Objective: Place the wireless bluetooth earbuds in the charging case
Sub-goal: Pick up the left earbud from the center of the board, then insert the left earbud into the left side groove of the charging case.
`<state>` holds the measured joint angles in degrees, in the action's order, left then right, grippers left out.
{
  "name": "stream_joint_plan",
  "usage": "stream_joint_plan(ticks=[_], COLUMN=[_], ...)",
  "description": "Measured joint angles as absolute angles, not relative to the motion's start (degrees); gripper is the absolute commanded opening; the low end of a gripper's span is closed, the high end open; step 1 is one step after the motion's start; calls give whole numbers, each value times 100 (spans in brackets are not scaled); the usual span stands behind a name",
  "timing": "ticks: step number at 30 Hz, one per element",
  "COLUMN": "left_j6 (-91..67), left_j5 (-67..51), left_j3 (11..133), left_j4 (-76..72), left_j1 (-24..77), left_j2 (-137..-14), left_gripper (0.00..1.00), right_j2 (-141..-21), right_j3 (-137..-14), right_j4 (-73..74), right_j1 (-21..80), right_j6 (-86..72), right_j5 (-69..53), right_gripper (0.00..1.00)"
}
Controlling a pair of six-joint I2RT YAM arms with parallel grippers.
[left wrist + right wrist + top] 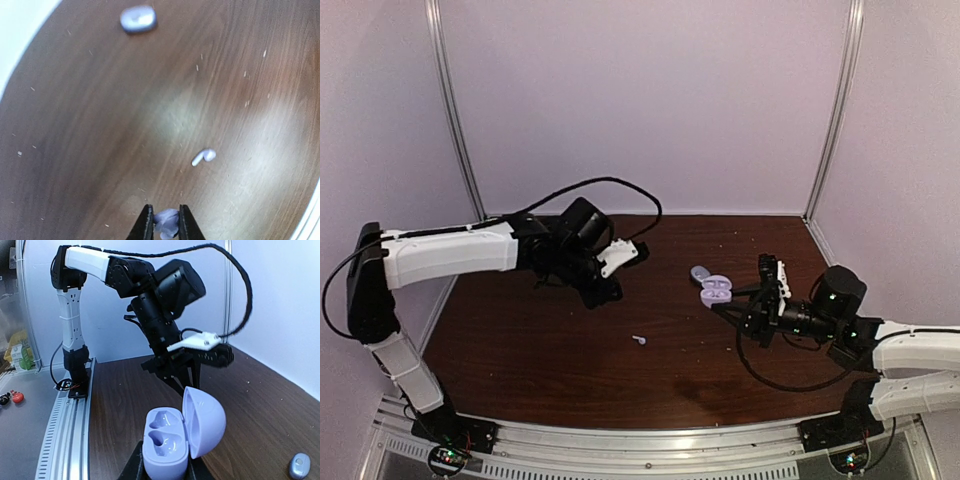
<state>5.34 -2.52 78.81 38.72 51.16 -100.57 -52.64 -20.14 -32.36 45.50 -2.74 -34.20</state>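
Observation:
My right gripper [165, 467] is shut on an open lavender charging case [165, 446] and holds it above the table, lid [204, 421] up; both wells are empty. In the top view the case [715, 290] is at the right gripper [723, 300]. My left gripper [164, 214] is shut on a whitish earbud [167, 223] above the table. In the top view the left gripper [604, 292] hangs left of the case. A second earbud [204, 156] lies loose on the table, also in the top view [639, 340].
A small closed lavender case [698, 272] lies on the dark wooden table just behind the open one; it also shows in the left wrist view [138, 19] and the right wrist view [299, 466]. White walls enclose the table. A metal rail [650, 445] runs along the near edge.

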Motion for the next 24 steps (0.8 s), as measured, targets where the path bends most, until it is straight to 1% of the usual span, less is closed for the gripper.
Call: stream_joint_plan(ticks=[4, 10, 17, 24], left_j6=[497, 456, 228, -25], left_j5=[-401, -867, -1525, -1717], left_j3=[7260, 6335, 5621, 5551], left_j4=[2644, 1035, -687, -1944], left_j1=[5072, 5072, 5107, 5470], left_j2=[-8742, -7500, -7015, -7310], left_gripper=[15, 16, 16, 15], right_j2=[-5345, -5857, -6322, -6893], right_j3=[-1911, -1914, -1933, -2233], right_j4=[-3903, -4617, -5236, -5774], right_j1=[4552, 4609, 4777, 5271], right_j6=[91, 639, 1208, 1656], right_j5=[-3159, -2749, -2126, -1175], right_gripper=[0, 0, 0, 0])
